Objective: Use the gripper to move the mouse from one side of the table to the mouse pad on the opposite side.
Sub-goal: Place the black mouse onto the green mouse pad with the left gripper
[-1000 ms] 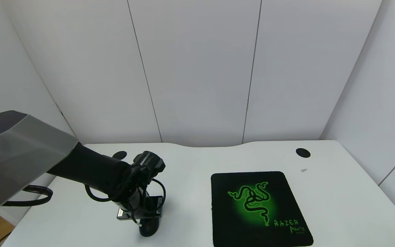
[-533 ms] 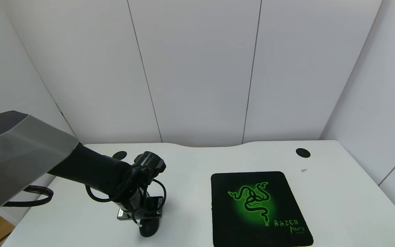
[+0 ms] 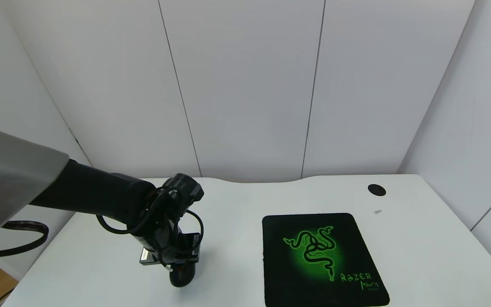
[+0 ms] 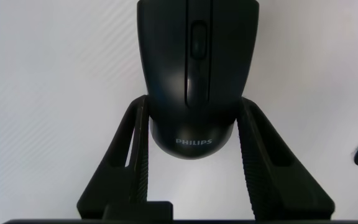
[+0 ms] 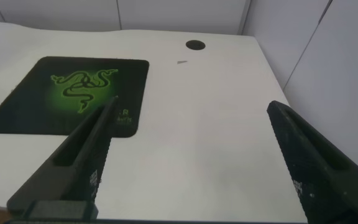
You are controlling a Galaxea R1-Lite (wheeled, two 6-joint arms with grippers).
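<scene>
Two fingers of left gripper [image 4: 191,149] clamped on mouse [image 4: 194,68] rear, table's [image 3: 237,256] 9 o'clock side; mouse pad [image 3: 322,258] at 3 o'clock. Slip risk judged: glossy tapered shell. Right gripper [image 5: 191,162] wide, idle.

Table [image 3: 237,238]: bare white strip between left gripper [image 3: 176,265], shut on mouse [image 3: 182,275], and mouse pad [image 3: 320,258]; nothing stands in it. Pad surface unoccupied. Right of pad, open tabletop up to grommet hole [image 3: 376,189]. Wall panels [image 3: 245,85] bound the far edge. Right gripper [image 5: 197,162] hangs open, well apart.
</scene>
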